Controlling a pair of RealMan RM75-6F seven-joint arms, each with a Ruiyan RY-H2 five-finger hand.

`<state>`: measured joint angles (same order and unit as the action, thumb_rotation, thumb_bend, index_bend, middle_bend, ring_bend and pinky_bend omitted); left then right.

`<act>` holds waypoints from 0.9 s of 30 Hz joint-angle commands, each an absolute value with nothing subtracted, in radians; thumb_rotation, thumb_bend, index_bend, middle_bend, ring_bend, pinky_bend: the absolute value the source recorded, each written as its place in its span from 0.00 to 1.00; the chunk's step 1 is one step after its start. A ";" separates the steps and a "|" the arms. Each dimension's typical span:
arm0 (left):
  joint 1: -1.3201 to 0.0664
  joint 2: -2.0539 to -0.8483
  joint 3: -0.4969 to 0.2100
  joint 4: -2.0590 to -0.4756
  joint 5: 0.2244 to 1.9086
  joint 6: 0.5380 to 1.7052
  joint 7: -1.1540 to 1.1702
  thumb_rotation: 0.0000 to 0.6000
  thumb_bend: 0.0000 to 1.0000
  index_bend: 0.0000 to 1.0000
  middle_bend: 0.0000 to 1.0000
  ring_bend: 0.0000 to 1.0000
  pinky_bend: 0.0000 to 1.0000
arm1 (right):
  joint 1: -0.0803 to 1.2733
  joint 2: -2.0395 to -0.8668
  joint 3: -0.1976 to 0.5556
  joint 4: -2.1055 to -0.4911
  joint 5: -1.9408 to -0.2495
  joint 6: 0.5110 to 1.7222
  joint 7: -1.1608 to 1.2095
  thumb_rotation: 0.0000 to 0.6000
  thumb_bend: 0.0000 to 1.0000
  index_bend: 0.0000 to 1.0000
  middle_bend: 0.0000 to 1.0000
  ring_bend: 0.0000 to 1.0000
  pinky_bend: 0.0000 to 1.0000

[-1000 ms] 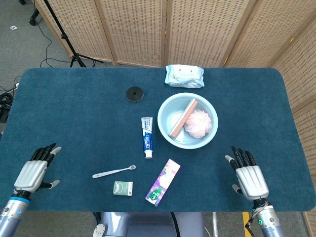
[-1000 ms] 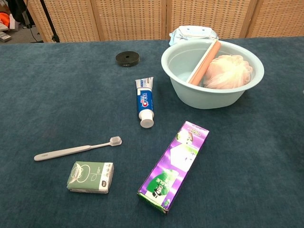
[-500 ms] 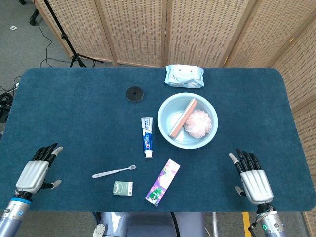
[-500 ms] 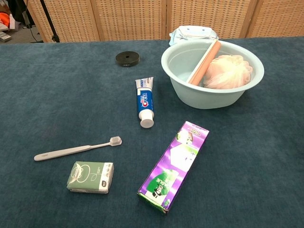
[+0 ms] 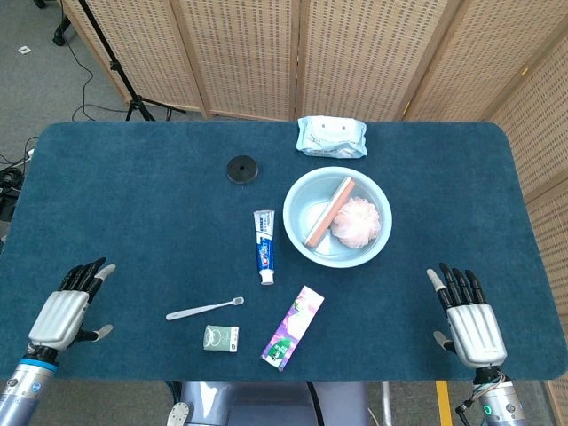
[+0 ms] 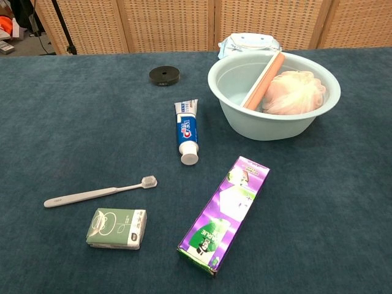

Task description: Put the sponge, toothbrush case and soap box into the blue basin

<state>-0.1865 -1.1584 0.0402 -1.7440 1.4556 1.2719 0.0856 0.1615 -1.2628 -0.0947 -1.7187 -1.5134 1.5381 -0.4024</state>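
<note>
The pale blue basin (image 5: 306,204) (image 6: 239,116) stands right of the table's middle. Inside it lie a pink bath sponge (image 5: 357,222) (image 6: 293,92) and an orange toothbrush case (image 5: 328,211) (image 6: 263,81), leaning on the rim. The small green soap box (image 5: 220,338) (image 6: 117,228) lies near the front edge, left of a purple carton. My left hand (image 5: 64,306) hovers at the front left, fingers spread, holding nothing. My right hand (image 5: 470,318) hovers at the front right, also open and empty. Neither hand shows in the chest view.
A toothpaste tube (image 5: 264,245) (image 6: 187,136) lies left of the basin. A white toothbrush (image 5: 204,308) (image 6: 98,192) and a purple carton (image 5: 293,327) (image 6: 225,212) lie near the front. A black disc (image 5: 241,169) (image 6: 164,75) and a wipes pack (image 5: 331,136) (image 6: 248,40) sit farther back.
My right hand has drawn back toward the front right corner. My left hand has slid slightly toward the front edge. Nothing on the table has moved.
</note>
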 commanded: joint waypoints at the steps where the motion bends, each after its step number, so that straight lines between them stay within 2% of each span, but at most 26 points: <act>1: -0.192 -1.149 0.041 -1.754 1.451 1.259 0.084 1.00 0.16 0.00 0.00 0.00 0.04 | 0.157 -1.258 -0.090 -1.724 -1.518 1.535 -0.401 1.00 0.10 0.00 0.00 0.00 0.02; 13: -0.227 -1.113 0.024 -1.842 1.396 1.203 0.135 1.00 0.16 0.01 0.00 0.00 0.04 | 0.141 -1.245 -0.065 -1.734 -1.521 1.507 -0.390 1.00 0.10 0.00 0.00 0.00 0.02; 18: -0.262 -1.096 0.023 -1.897 1.368 1.140 0.162 1.00 0.16 0.06 0.00 0.00 0.04 | 0.134 -1.240 -0.057 -1.738 -1.526 1.502 -0.385 1.00 0.10 0.00 0.00 0.00 0.02; 27: -0.348 -1.086 0.008 -1.996 1.315 1.029 0.246 1.00 0.17 0.06 0.00 0.00 0.04 | 0.125 -1.231 -0.043 -1.746 -1.528 1.490 -0.379 1.00 0.10 0.00 0.00 0.00 0.02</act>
<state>-0.3288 -1.0857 0.0130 -1.9783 1.3298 1.0497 0.2270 0.1258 -1.2311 -0.0438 -1.7453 -1.5278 1.4899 -0.3794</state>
